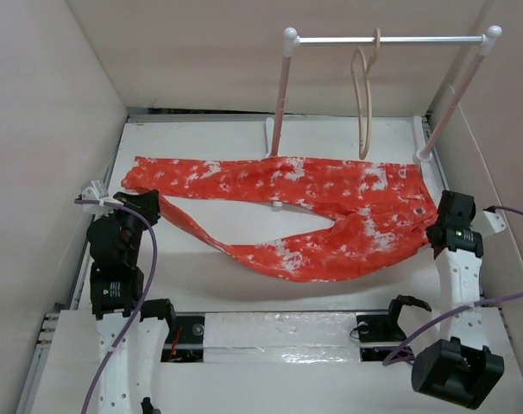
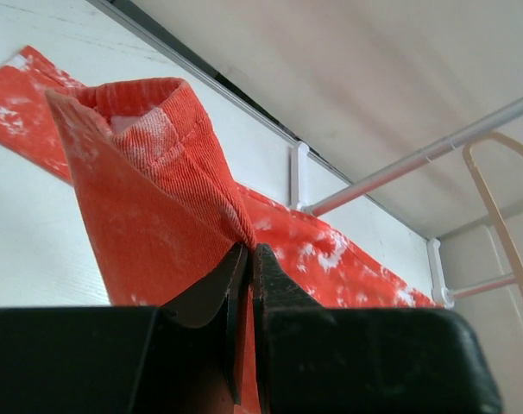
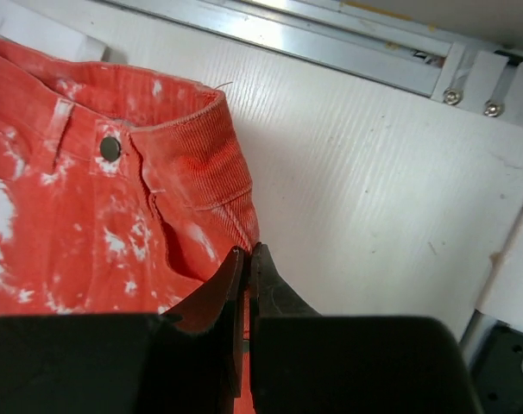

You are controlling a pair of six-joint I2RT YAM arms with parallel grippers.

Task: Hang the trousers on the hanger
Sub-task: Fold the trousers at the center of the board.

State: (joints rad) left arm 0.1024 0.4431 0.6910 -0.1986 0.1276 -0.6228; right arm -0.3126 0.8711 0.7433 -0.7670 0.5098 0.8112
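Clenched shut with the left jaws on the cuff of one leg of the trousers (image 2: 158,216), with the hem pulled up into a folded peak above the desk (image 1: 192,285). Closed the right jaws on the outer side edge at the waist end, a thin strip of red cloth showing between them. Gripped there just below the waistband, with the dark button (image 3: 110,148) a little way off to the left in the wrist view.

Left only the far leg lying flat. The trousers spread from the waist at the right across to the two leg ends at the left, the far leg straight along the back and the near leg bowed toward the arms. Hung the hanger (image 1: 362,103) by its hook from the bar of the white rack (image 1: 391,39) at the far side of the desk, above the trousers and apart from them, turned nearly edge-on to the top camera.

Judged the step as securing both ends before a lift. Looked thin on the right, so called for a check that the cloth came up with the jaws. Needed both ends raised together and kept lightly taut, to stop the free leg dragging. Needed a slow approach as well, since a knock would likely set the hanger swinging on the bar.
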